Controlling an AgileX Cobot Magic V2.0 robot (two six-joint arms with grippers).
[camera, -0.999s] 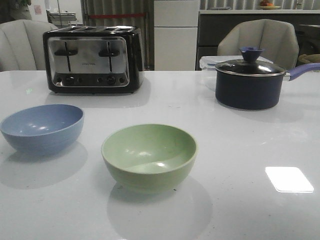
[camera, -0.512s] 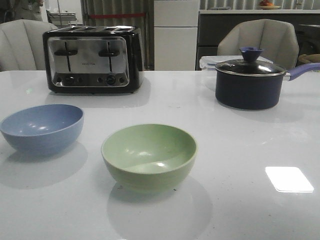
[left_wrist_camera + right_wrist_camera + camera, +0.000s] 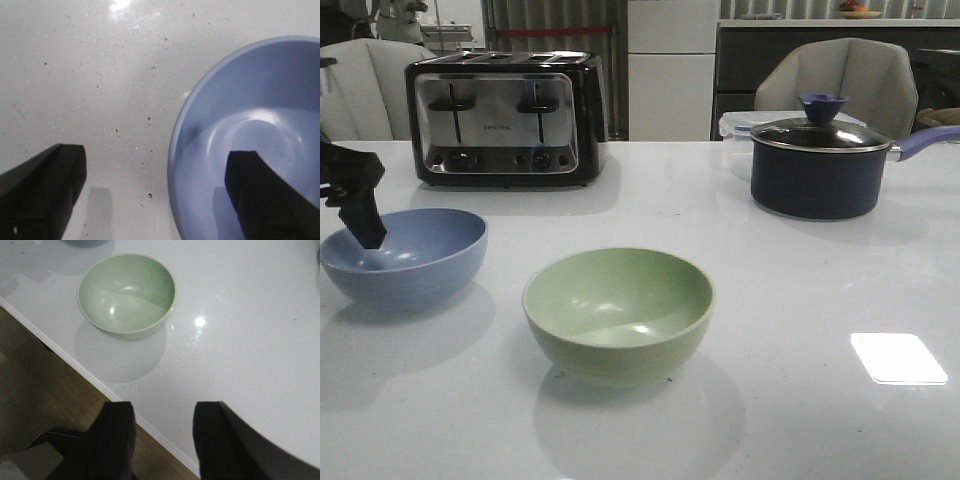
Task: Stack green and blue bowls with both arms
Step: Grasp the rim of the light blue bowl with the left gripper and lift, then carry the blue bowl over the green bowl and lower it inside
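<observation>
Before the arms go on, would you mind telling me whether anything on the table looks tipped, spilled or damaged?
Nothing stands out. The blue bowl and green bowl both sit upright, empty and apart. The saucepan has its lid on, and the toaster stands square. The left gripper is open across the blue bowl's rim.

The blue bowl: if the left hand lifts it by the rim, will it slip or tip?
The blue bowl looks rigid, so the rim should not bend. Its smooth matte wall may slip somewhat in the left hand, whose fingers straddle the rim, one inside, one outside. Held at one side, it will probably tilt. Its rounded base may rock if pushed.
</observation>
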